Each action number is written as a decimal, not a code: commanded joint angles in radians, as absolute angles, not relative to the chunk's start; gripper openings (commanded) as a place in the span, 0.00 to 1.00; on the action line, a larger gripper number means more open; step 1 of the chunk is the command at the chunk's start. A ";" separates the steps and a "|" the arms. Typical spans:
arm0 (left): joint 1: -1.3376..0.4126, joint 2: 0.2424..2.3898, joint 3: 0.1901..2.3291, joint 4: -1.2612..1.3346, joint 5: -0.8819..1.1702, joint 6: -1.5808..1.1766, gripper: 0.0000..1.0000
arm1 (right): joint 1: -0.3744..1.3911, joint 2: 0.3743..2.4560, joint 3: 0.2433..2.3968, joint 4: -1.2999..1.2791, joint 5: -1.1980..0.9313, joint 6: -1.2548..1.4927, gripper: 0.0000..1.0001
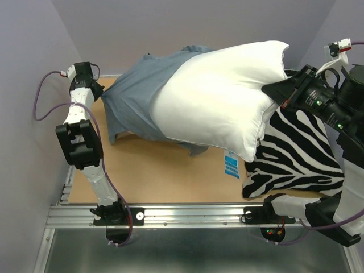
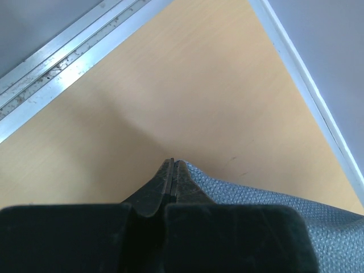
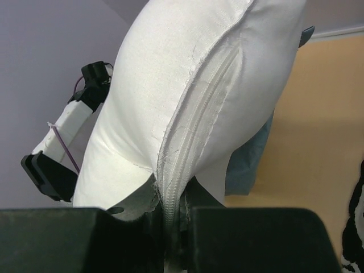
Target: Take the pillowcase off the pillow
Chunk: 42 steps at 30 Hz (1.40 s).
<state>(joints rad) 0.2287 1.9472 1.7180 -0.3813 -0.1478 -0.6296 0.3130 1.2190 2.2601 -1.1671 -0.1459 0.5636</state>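
The white pillow is held up over the table, most of it bare, with a small blue tag hanging at its near edge. The dull blue pillowcase still covers its left end, inside out. My left gripper is shut on the pillowcase's far-left corner low over the table. My right gripper is shut on the pillow's zippered right edge and holds that end up. In the right wrist view a flap of pillowcase hangs behind the pillow.
A black-and-white zebra-print cushion lies at the right, under the right arm. The wooden tabletop shows bare in front of the pillow. A metal rail runs along the near edge. Grey walls close in on the sides and back.
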 commanded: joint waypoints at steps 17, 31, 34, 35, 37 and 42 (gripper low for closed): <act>0.327 2.037 1.741 -0.253 -0.303 -0.500 0.00 | 0.430 0.951 2.170 -0.836 0.054 0.555 0.01; 0.184 1.726 1.670 -0.166 -0.077 -0.464 0.53 | 0.430 0.922 1.713 -0.770 0.015 0.543 0.01; 0.109 1.720 1.738 -0.172 0.056 -0.405 0.53 | 0.430 0.943 1.701 -0.761 0.008 0.525 0.00; 0.088 1.724 1.756 -0.187 0.080 -0.403 0.53 | 0.430 0.953 1.704 -0.759 0.008 0.522 0.01; 0.016 1.707 1.761 -0.230 0.100 -0.399 0.53 | 0.430 1.000 1.738 -0.747 -0.021 0.517 0.00; -0.132 1.409 1.452 -0.094 0.040 -0.457 0.54 | 0.430 1.159 1.870 -0.707 -0.029 0.503 0.00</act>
